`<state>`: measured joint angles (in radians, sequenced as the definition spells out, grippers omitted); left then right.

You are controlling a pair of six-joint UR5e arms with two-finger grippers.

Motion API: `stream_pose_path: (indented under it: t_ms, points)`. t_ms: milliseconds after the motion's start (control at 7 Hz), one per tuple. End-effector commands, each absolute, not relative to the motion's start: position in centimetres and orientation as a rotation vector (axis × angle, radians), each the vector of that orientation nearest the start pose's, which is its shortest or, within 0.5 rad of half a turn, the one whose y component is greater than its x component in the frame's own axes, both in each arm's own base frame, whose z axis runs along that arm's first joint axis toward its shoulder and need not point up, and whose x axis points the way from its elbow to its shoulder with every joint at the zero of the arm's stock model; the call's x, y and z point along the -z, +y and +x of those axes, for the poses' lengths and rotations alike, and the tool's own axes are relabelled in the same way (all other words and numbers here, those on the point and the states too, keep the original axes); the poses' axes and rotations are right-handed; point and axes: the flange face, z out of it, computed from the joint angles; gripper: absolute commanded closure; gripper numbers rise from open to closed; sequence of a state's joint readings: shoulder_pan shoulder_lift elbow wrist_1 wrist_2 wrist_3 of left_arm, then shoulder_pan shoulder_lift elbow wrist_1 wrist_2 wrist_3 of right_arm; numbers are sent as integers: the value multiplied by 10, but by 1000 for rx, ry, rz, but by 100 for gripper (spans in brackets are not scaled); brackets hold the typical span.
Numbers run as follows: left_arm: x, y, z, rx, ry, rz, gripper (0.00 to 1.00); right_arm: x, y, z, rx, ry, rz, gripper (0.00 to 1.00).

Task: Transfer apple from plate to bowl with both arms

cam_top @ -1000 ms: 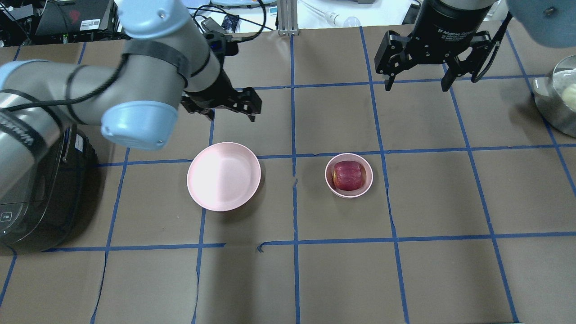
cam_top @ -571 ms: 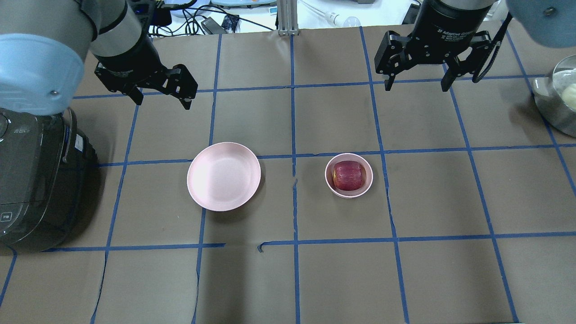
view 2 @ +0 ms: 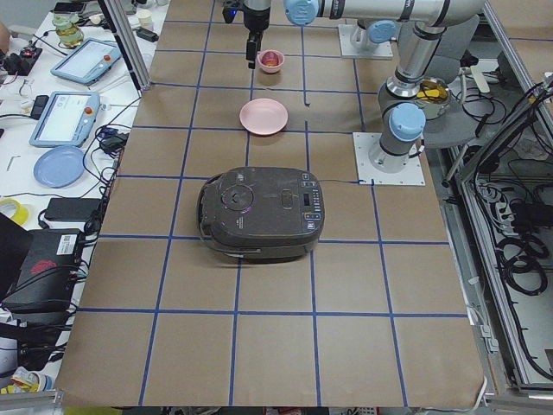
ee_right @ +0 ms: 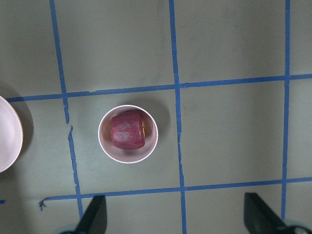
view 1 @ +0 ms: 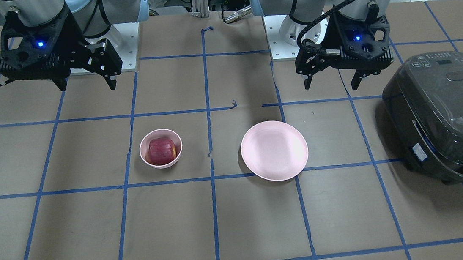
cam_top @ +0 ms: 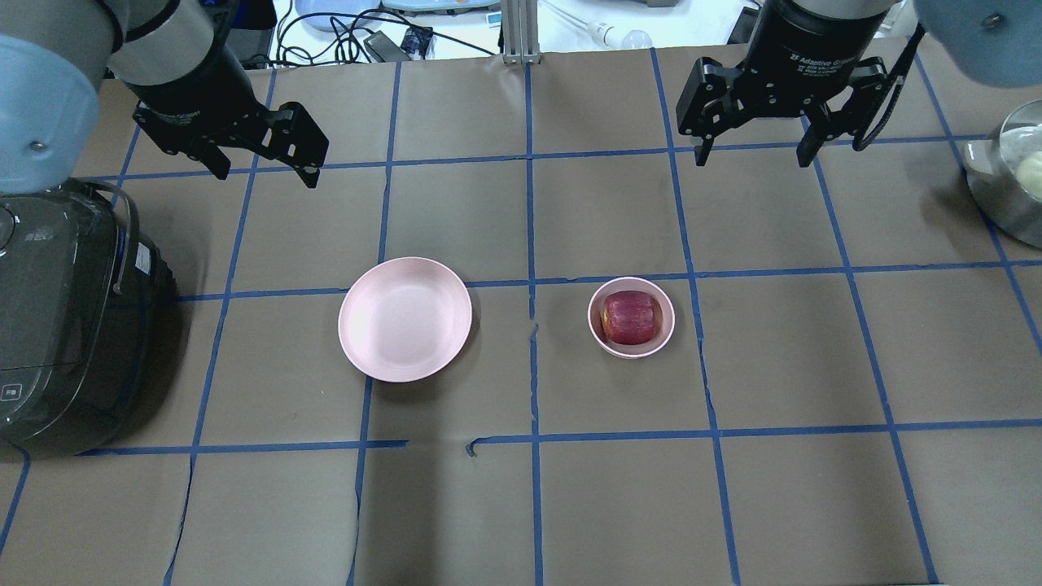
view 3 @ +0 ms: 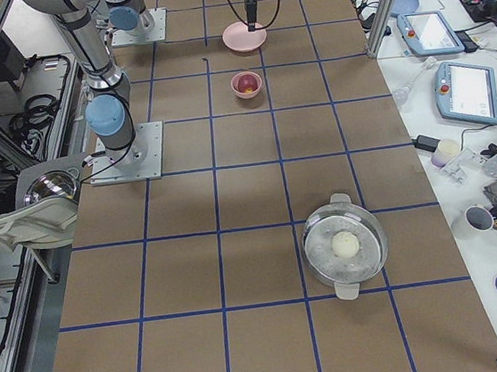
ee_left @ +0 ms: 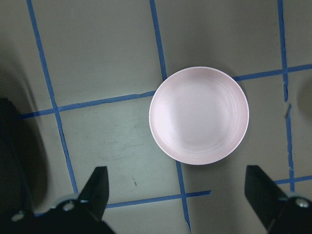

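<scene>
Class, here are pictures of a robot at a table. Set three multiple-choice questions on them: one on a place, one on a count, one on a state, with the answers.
1. Where is the apple?
A. on the plate
B. in the bowl
C. in a gripper

2. How many pink dishes are on the table?
A. one
B. three
C. two

3. How are the left gripper and the right gripper?
A. both open and empty
B. both shut
C. one holding the apple

Answers: 1 B, the apple sits inside the bowl's rim. 2 C, only the plate and the bowl are pink. 3 A, both sets of fingers are spread wide with nothing between them.
</scene>
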<state>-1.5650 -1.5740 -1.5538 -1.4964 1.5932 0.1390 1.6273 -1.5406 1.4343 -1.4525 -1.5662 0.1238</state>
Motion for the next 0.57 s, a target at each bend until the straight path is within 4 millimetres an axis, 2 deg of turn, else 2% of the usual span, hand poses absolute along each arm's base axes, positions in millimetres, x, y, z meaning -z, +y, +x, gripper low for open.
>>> stream_pose_path:
  t_ms: [0,429]
  points:
    - [-510,-498,-127,138,3121,199,0,-528,-493,162,-25,3137,104,0]
    - [-511,-499,-124,143,3122,192,0,-528,-493,162,-22,3136,106,0]
